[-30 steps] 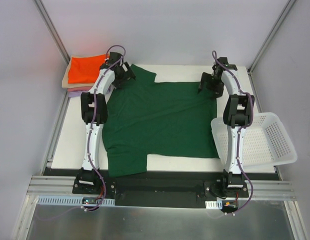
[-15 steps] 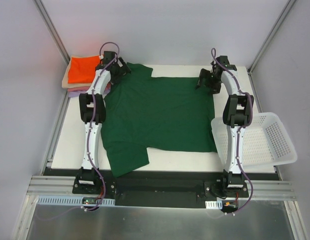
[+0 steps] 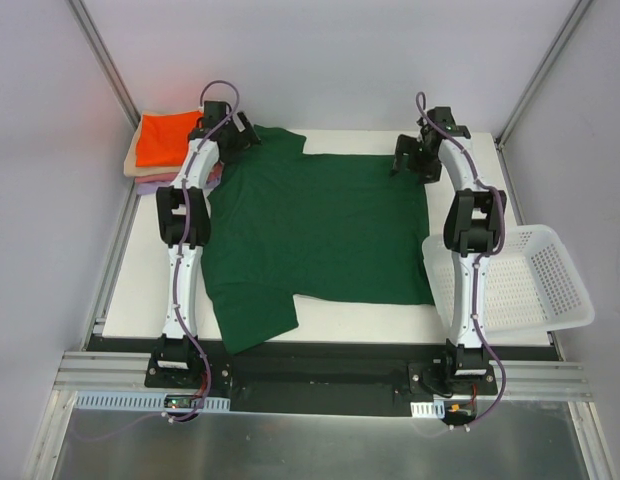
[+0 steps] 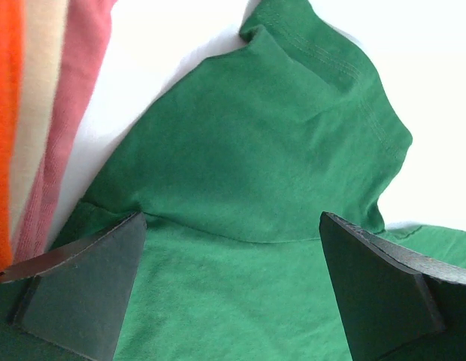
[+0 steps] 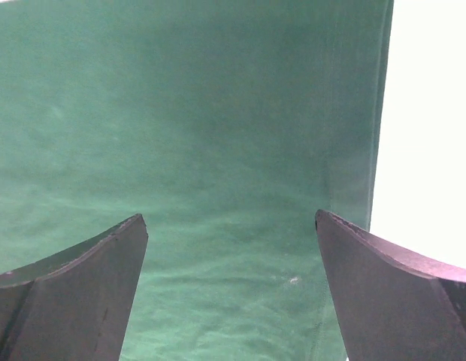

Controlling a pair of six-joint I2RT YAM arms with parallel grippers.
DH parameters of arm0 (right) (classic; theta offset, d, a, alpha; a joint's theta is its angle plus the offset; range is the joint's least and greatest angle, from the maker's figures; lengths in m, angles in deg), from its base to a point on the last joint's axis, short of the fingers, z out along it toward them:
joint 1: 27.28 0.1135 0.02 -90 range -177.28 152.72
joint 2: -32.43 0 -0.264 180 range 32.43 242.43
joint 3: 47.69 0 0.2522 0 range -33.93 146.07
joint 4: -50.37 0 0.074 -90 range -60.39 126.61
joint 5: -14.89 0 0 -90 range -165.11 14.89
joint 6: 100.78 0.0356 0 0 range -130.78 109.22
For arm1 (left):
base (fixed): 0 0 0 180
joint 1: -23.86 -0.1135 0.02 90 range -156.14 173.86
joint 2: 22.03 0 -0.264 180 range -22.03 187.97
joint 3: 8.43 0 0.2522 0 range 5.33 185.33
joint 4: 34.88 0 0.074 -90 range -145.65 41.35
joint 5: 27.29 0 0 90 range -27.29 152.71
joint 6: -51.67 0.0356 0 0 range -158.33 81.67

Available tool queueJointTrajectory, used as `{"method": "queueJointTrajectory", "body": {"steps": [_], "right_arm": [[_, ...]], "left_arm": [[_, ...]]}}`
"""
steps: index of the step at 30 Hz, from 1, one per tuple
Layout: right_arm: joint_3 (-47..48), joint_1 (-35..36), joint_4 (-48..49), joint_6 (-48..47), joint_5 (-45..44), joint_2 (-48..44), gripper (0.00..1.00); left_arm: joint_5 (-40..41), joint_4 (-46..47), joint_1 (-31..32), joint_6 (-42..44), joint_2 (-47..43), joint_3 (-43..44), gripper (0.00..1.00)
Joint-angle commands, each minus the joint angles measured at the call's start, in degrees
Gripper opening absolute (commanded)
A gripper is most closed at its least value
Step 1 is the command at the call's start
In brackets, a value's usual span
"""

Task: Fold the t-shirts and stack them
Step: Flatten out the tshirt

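Observation:
The dark green t-shirt (image 3: 315, 230) lies spread flat on the white table. My left gripper (image 3: 242, 138) is open above its far left sleeve (image 4: 293, 128), fingers apart over the sleeve seam. My right gripper (image 3: 412, 160) is open above the shirt's far right corner (image 5: 218, 150), beside the hem edge. Neither holds cloth. A stack of folded shirts sits at the far left: orange (image 3: 168, 138) on top, beige and pink below (image 3: 150, 180); their edges show in the left wrist view (image 4: 37, 113). The lavender one is hard to tell apart.
A white mesh basket (image 3: 530, 280) hangs over the table's right edge, next to the right arm. The table (image 3: 140, 280) shows bare white at the left and along the near edge. Grey walls enclose the far side.
Both grippers moved toward the far edge and the shirt slid that way with them. The shirt now lies flatter and squarer, and the grippers stand open above it.

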Motion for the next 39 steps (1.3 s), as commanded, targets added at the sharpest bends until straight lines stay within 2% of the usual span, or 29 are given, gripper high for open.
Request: {"method": "queueJointTrajectory", "body": {"steps": [1, 6, 12, 16, 23, 28, 33, 39], "right_arm": [[6.3, 1.5, -0.8, -3.1, 2.3, -6.5, 0.96], [-6.5, 7.0, -0.3, -5.0, -4.1, -18.6, 0.96], [-30.6, 14.7, 1.3, -2.0, -9.0, -35.0, 0.96], [-42.0, 21.9, 2.1, -0.2, -16.9, -43.6, 0.96], [-63.3, 27.2, 9.2, 7.1, -14.3, -53.8, 0.96], [-69.0, 30.0, 12.9, 7.7, -14.3, -52.4, 0.96], [-67.9, 31.4, 12.9, 10.0, -16.9, -45.8, 0.96], [-66.1, 32.6, 13.1, 12.2, -15.3, -41.2, 0.96]], "left_arm": [[-1.0, 2.4, 2.3, 7.8, -9.8, 0.3, 0.99], [-0.3, 2.3, 5.6, 12.6, -24.9, -11.5, 0.99], [-3.4, 2.2, 7.1, 9.3, -46.3, -41.9, 0.99], [0.7, 2.2, 9.2, 5.9, -61.0, -62.4, 0.99], [1.8, 2.6, 12.4, -1.6, -78.7, -88.6, 0.99], [4.4, 4.8, 12.8, -2.8, -79.3, -95.9, 0.99], [10.6, 5.0, 12.3, -4.7, -71.5, -94.4, 0.99], [12.3, 5.0, 8.8, -4.6, -60.9, -91.5, 0.99]]}}
